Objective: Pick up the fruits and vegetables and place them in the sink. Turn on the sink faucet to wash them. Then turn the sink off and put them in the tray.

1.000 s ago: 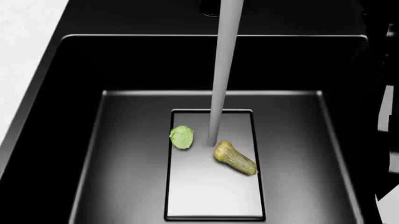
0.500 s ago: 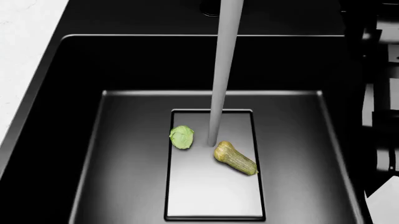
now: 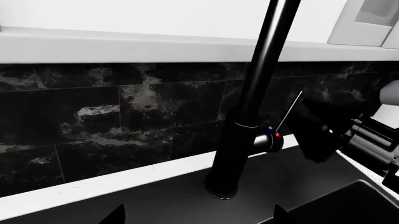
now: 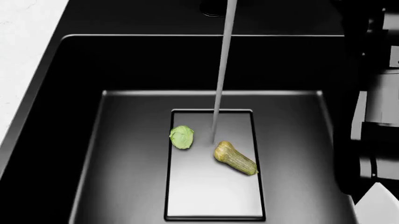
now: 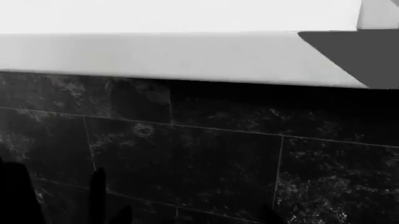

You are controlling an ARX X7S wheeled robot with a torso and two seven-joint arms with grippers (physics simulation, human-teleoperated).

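Note:
A pale green cabbage (image 4: pixel 181 137) and a tan-green squash (image 4: pixel 235 158) lie on the drain plate (image 4: pixel 212 196) of the black sink (image 4: pixel 124 60). A thin stream of water (image 4: pixel 221 70) falls between them. The sink faucet (image 3: pixel 249 135) stands upright, its silver lever (image 3: pixel 288 111) raised with red and blue marks at its base. My right gripper (image 3: pixel 318 133) is a dark shape right beside the lever; its own view shows its tips (image 5: pixel 196 217) apart with nothing between them. My left gripper (image 3: pixel 196 219) is open in front of the faucet base. The tray is out of view.
White counter (image 4: pixel 25 42) runs along the sink's left side. Dark marbled tiles (image 3: pixel 124 116) back the faucet under a white ledge (image 3: pixel 124 46). My right arm (image 4: pixel 365 116) fills the head view's right edge over the sink rim.
The water stream has thinned from a wide column to a narrow one. My right arm has come further into the head view at the right. The produce has not moved.

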